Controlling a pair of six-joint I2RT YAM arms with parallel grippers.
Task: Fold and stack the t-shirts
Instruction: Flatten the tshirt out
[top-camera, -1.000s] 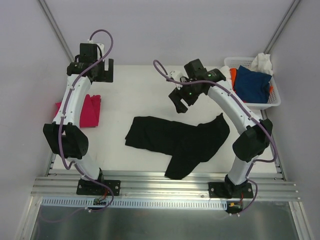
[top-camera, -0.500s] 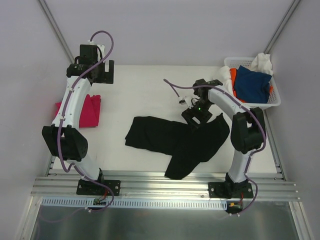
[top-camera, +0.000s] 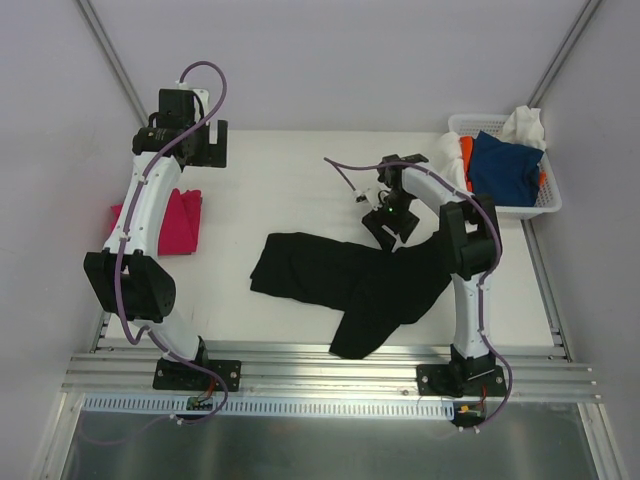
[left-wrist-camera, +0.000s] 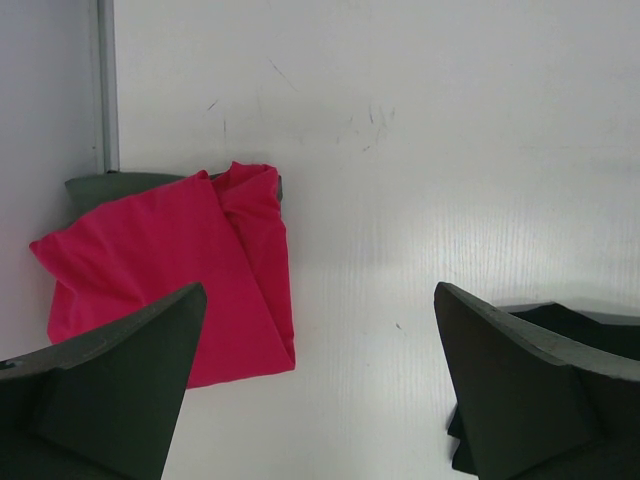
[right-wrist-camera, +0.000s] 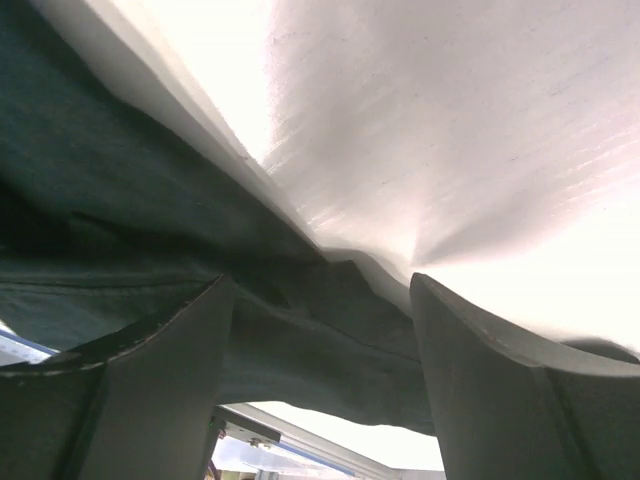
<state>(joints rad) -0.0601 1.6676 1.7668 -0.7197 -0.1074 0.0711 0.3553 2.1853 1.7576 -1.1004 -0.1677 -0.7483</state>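
Observation:
A large black t-shirt (top-camera: 350, 280) lies crumpled on the white table near the front middle. My right gripper (top-camera: 392, 228) is down at its far edge, jaws open, with the black cloth (right-wrist-camera: 300, 330) lying between the fingers. A magenta-pink t-shirt (top-camera: 180, 222) lies folded at the left; it fills the left of the left wrist view (left-wrist-camera: 170, 270). My left gripper (top-camera: 190, 140) hangs open and empty high over the far left of the table. Blue (top-camera: 505, 168), orange (top-camera: 465, 150) and white (top-camera: 525, 125) t-shirts sit in the basket.
A white plastic lattice basket (top-camera: 550, 200) stands at the far right corner. Metal rails (top-camera: 330, 365) run along the near edge. Grey walls close in the left, right and back sides. A corner of the black t-shirt shows at the lower right of the left wrist view (left-wrist-camera: 455, 440).
My right gripper has dropped from above the middle of the table down and right onto the far edge of the black t-shirt. The left arm has not moved.

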